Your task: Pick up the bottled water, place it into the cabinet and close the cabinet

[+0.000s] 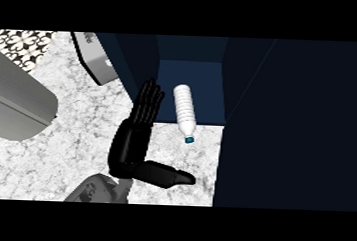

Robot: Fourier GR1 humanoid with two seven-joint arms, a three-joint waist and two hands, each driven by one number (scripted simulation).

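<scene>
The white ribbed plastic water bottle with a blue cap (185, 112) is lying across the dark blue cabinet's (194, 73) front edge, seemingly light and slippery, best gripped mid-body, while the black left hand (141, 123) is resting open, straight-fingered, beside it.

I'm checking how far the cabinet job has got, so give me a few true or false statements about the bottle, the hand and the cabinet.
1. The bottled water lies on its side. True.
2. Its blue cap points into the cabinet. False: the cap points out toward the counter.
3. The left hand has straight fingers beside the bottle. True.
4. The left hand is curled round the bottle. False: it is open, to the bottle's left.
5. The cabinet is closed. False: its dark blue inside shows.
</scene>
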